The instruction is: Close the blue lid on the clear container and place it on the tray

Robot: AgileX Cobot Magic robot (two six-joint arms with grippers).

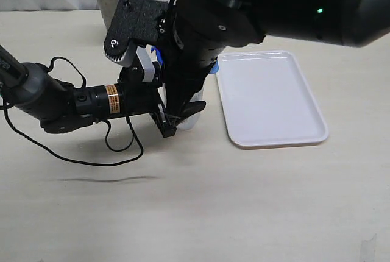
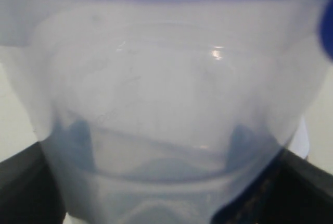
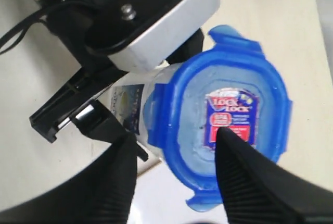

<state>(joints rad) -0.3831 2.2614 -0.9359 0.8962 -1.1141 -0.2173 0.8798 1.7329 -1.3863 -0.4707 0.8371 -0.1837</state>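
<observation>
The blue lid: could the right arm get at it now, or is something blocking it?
Probably yes. The right gripper hangs open directly over the blue lid, one fingertip above its sticker, with nothing between them. The left gripper clamps the clear container by its side, leaving the top free.

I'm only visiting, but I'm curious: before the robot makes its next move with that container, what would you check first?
1. Blue lid sitting on the clear container: ok.
2. Lid flaps snapped down: cannot tell; they seem to flare outward.
3. Left gripper clamped around the container: ok.
4. Right gripper open: ok. Whether it is clear of the lid: cannot tell, because one finger lies over the sticker.
5. Tray has bare room: ok.
6. Container on the tray: not ok; it stands beside the tray.
</observation>
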